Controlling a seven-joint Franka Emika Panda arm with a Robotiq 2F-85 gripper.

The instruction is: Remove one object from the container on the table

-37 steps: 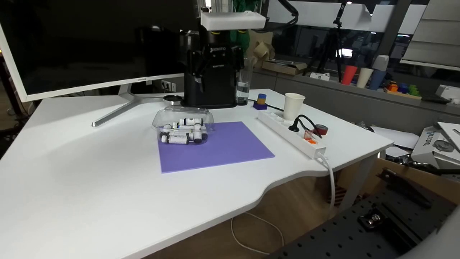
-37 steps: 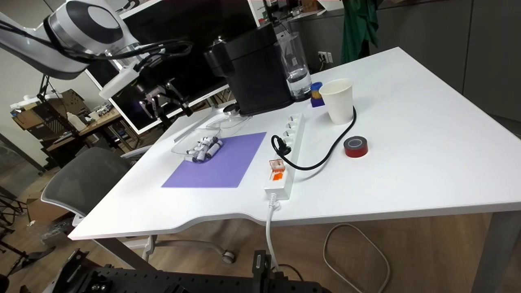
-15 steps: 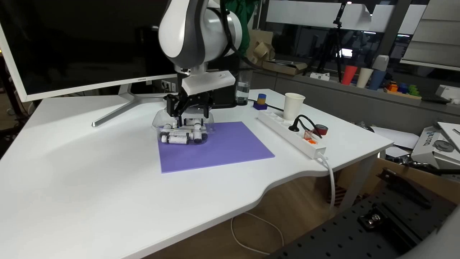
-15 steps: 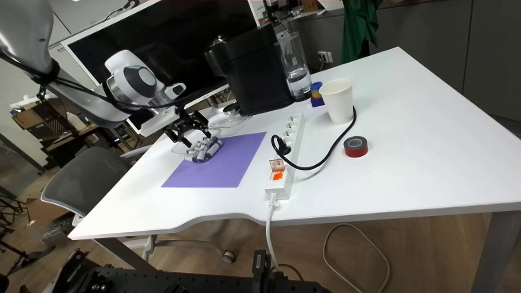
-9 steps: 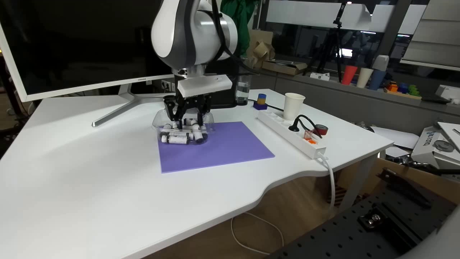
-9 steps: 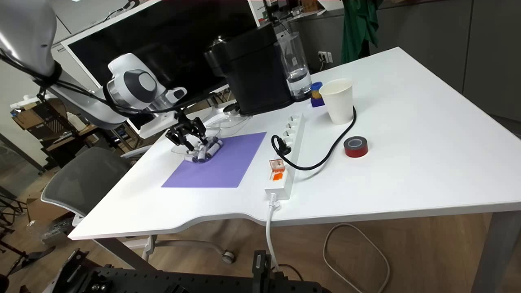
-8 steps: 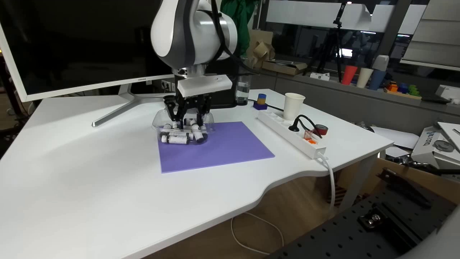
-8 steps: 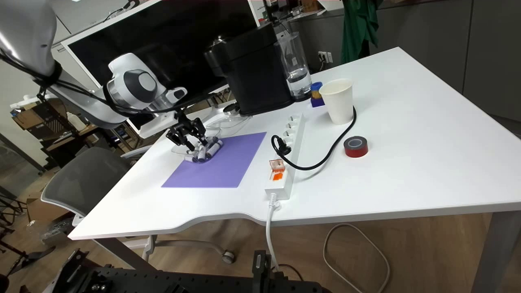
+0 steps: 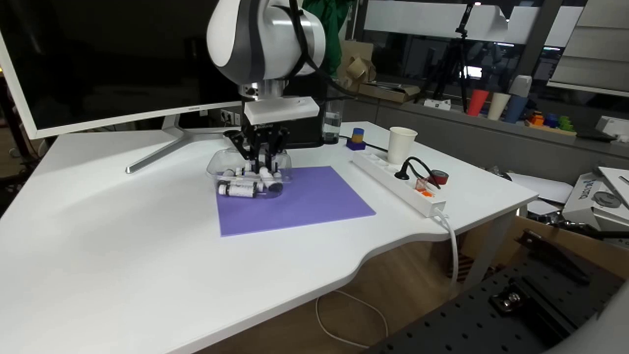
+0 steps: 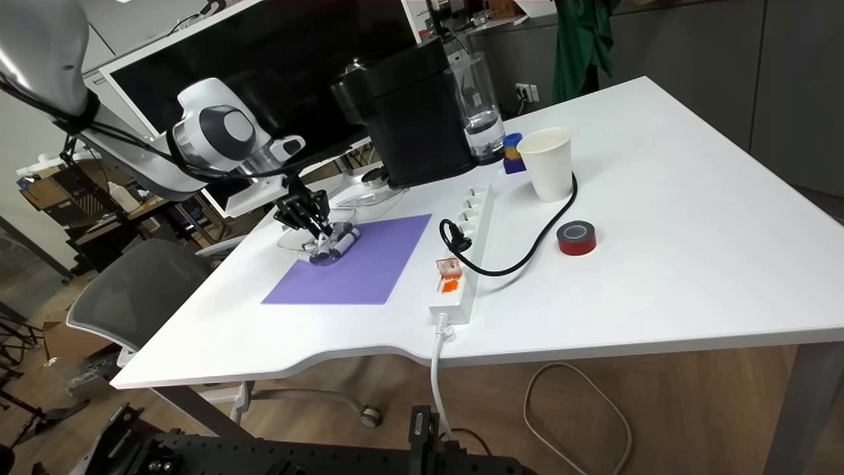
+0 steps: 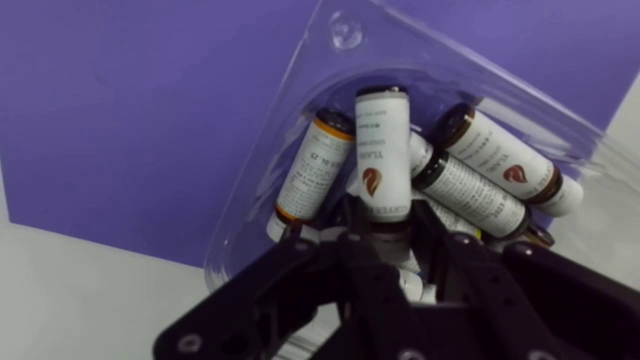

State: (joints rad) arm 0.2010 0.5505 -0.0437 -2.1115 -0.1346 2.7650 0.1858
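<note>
Bottle (image 11: 383, 155) is pinched by the gripper (image 11: 389, 214), btwn its two fingers, within the walls of the tray (image 11: 346, 31). Long axis runs approx. straight up-down in wrist view, dark base end pointing away from the gripper; in an exterior view the bottle (image 9: 269, 178) slants, base low & toward the cam. Orange-banded bottle (image 11: 314, 172) lies askew just beside it on L of wrist view; black-necked bottle (image 11: 472, 195) & white-capped bottle (image 11: 505, 152) lie slantwise, side by side, on R; can't tell if it touches any. Tray rests partly on purple mat (image 9: 300, 201), partly over white desk (image 9: 123, 246); power strip (image 9: 388, 179) & paper cup (image 9: 401, 145) stand apart, off to R in both exterior views. Bottle's neck end is dark & blurry btwn fingers; yellow-edged bottle (image 11: 450, 216) by the gripper is mostly covered, small print too blurred to read.
</note>
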